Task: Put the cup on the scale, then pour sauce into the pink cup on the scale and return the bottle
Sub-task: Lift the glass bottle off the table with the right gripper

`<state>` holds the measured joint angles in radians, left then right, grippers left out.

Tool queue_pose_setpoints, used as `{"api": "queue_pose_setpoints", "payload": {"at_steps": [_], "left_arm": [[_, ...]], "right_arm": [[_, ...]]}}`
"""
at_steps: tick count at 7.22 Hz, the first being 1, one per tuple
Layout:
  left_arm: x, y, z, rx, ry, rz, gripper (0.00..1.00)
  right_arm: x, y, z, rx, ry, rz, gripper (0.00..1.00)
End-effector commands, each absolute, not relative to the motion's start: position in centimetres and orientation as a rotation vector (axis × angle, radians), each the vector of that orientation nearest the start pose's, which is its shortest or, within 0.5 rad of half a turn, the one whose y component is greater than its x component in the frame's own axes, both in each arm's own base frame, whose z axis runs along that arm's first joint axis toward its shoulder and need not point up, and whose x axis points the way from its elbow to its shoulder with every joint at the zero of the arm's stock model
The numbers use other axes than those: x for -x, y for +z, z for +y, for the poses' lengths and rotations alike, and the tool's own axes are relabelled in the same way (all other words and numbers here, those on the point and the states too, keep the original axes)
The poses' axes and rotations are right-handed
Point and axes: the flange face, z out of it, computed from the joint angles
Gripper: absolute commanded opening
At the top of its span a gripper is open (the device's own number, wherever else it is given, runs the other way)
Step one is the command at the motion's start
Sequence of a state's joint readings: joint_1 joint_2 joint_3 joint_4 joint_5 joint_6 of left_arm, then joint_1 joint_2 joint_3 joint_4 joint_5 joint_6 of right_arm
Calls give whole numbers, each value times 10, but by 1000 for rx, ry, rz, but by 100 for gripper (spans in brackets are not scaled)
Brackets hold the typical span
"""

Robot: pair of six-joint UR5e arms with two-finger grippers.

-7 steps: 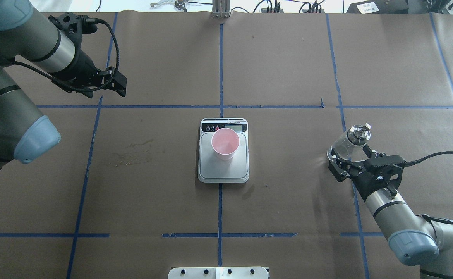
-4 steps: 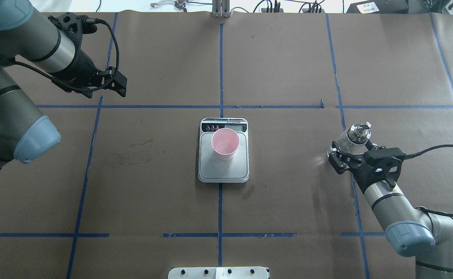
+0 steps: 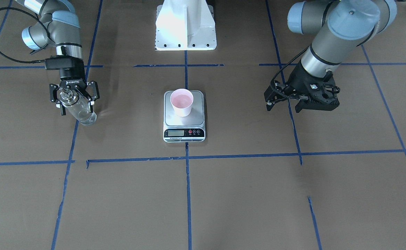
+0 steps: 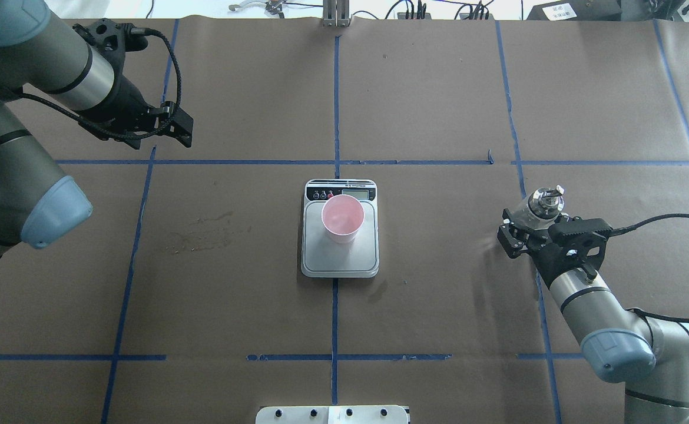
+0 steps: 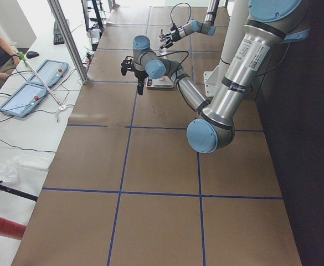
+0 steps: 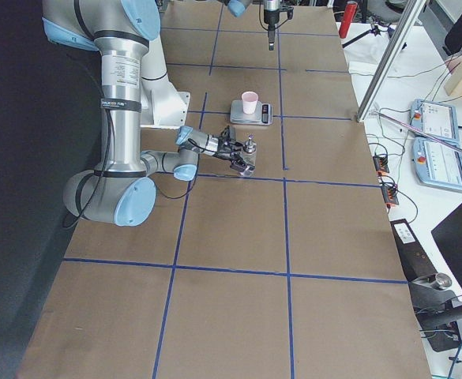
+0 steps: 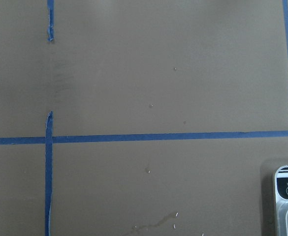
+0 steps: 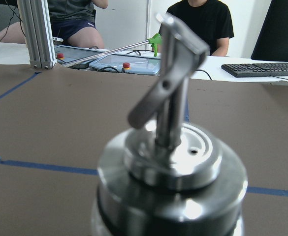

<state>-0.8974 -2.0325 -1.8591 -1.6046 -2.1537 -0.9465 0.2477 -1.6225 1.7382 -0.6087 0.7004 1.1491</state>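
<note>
The pink cup (image 4: 343, 218) stands upright on the steel scale (image 4: 340, 265) at the table's middle; it also shows in the front view (image 3: 181, 102). The clear glass bottle (image 4: 543, 203) with its metal spout stands on the table at the right. My right gripper (image 4: 527, 228) is open with its fingers on either side of the bottle's body (image 3: 81, 113), wider than the glass. The spout (image 8: 176, 73) fills the right wrist view. My left gripper (image 4: 182, 126) is open and empty, held above the far left of the table. The sauce is not discernible.
Blue tape lines grid the brown paper. A faint stain (image 4: 203, 232) lies left of the scale. The robot's white base (image 3: 185, 24) stands on the near side of the scale. The scale's corner (image 7: 287, 196) shows in the left wrist view. Operators sit beyond the far edge.
My right gripper has moved forward, so its open fingers now reach round the bottle's body. The bottle, cup, scale and left arm have not moved.
</note>
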Motion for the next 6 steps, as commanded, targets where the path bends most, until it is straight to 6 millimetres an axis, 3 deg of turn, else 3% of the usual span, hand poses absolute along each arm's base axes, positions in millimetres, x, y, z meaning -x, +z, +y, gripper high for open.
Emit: {"api": "queue_pose_setpoints", "payload": {"at_steps": [1,2,3,4,6], "left_arm": [[-316,263,-522,-125,-25,931,95],[-316,264,-522,-116,-43,930,95],[-316,262,-522,-116,-49,934,95],[-316,261,-522,-116,-50,935,95],[-315,258,-521,-121,-48,939,95]], "right_arm": [[415,480,-325,-1068,323,-692,37],[413,477,-327,-1078,277,-674,10],[411,469,-331,-1088,251,-667,0],[406,455,-334,-1098,260,-682,0],[420,432,-341,-1128,228,-664,0]]}}
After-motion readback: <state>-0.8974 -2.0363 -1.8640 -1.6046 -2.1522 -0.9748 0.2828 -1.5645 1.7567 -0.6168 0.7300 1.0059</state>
